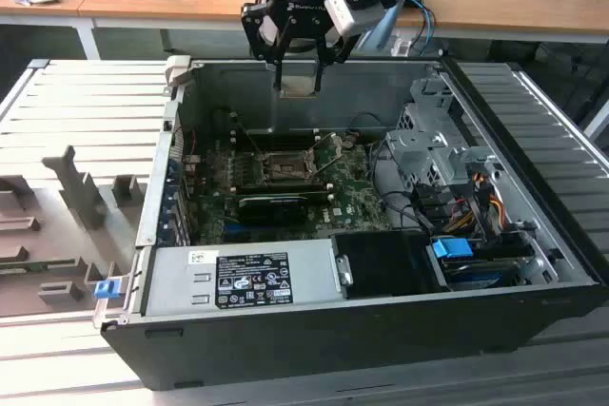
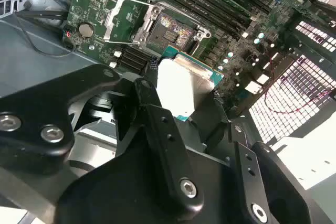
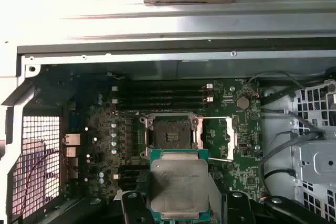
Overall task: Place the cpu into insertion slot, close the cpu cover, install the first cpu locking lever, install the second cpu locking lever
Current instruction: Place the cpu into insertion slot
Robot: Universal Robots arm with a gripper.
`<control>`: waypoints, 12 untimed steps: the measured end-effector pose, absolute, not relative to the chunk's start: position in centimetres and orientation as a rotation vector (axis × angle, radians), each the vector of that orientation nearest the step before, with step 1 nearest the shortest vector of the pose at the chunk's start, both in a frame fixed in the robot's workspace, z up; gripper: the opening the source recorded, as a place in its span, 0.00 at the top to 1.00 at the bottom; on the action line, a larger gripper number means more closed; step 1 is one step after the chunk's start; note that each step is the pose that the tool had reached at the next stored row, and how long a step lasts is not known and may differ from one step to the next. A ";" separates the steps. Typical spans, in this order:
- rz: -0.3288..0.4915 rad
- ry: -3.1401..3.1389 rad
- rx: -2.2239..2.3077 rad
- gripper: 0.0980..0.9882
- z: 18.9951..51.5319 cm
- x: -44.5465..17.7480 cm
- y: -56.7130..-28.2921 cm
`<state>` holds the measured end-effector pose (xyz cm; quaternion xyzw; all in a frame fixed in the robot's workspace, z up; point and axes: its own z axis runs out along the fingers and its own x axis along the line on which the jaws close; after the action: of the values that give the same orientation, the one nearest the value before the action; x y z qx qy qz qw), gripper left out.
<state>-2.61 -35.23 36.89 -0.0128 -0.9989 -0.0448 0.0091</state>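
My gripper (image 1: 301,71) hangs above the board inside the open computer case (image 1: 152,197), shut on the cpu (image 1: 301,81). In the first wrist view the cpu (image 3: 178,184) lies flat between the black fingers (image 3: 132,207), silver-grey top showing, just short of the insertion slot (image 3: 170,132) and above the board. The insertion slot (image 2: 170,27) is bare, a dark square recess rimmed with metal. The cpu cover (image 3: 218,137) is swung open beside it, also seen as the cpu cover (image 2: 123,19) in the second wrist view. Thin lever rods stand raised around the insertion slot (image 1: 285,168).
Black memory slots (image 3: 163,95) run along one side of the socket, and more along the other. A power supply (image 1: 238,278), a drive cage (image 1: 428,140) and loose cables (image 1: 476,202) crowd the case. A grey fixture tray (image 1: 57,235) lies at the exterior view's left.
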 end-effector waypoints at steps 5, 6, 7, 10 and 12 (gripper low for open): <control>-0.140 -3.120 -0.048 0.52 36.9 -2.6 -35.2; -0.140 -3.120 -0.054 0.52 36.9 -2.6 -35.2; -0.140 -3.120 -0.060 0.52 36.9 -2.6 -35.2; -0.140 -3.120 -0.072 0.52 36.9 -2.6 -35.2; -0.140 -3.120 -0.077 0.52 36.9 -2.6 -35.2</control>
<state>-2.61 -35.23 36.90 -0.0247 -0.9986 -0.0449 0.0086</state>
